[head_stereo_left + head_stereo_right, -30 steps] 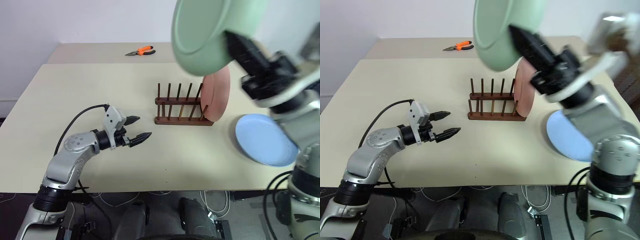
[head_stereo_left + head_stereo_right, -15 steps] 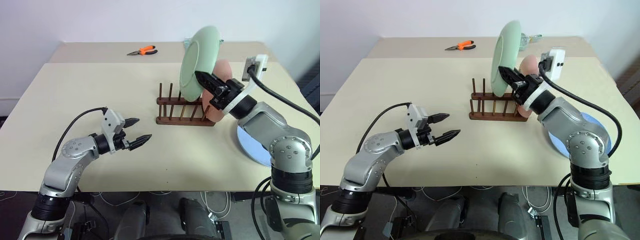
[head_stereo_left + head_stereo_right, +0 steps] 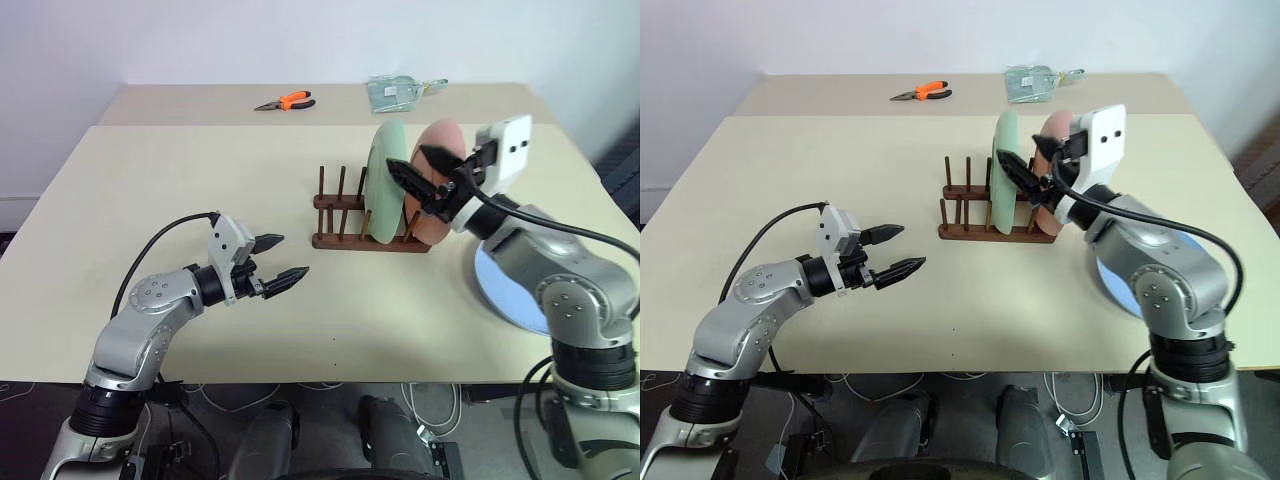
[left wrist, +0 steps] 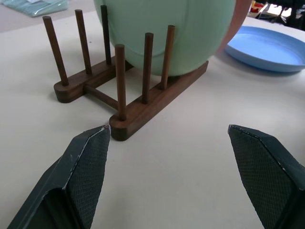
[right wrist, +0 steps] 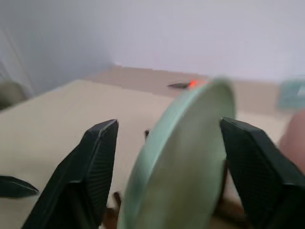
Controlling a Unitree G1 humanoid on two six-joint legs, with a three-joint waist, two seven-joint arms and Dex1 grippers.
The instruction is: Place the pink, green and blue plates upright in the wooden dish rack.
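The green plate (image 3: 380,195) stands upright in the wooden dish rack (image 3: 340,240), in the slot beside the pink plate (image 3: 432,222), which is also upright at the rack's right end. My right gripper (image 3: 407,157) is open, its fingers apart on either side of the green plate's (image 5: 190,157) upper rim. The blue plate (image 3: 500,288) lies flat on the table right of the rack, partly behind my right arm. My left gripper (image 3: 275,260) hovers open and empty left of the rack (image 4: 143,102), pointing at it.
Orange-handled pliers (image 3: 285,101) and a clear packet (image 3: 400,90) lie on the far table. The rack's left slots (image 3: 330,195) stand free. A black cable (image 3: 160,240) trails from my left wrist.
My right gripper lowered the green plate from high above into the rack beside the pink plate, rolled its wrist, and opened off it. The left gripper stayed put.
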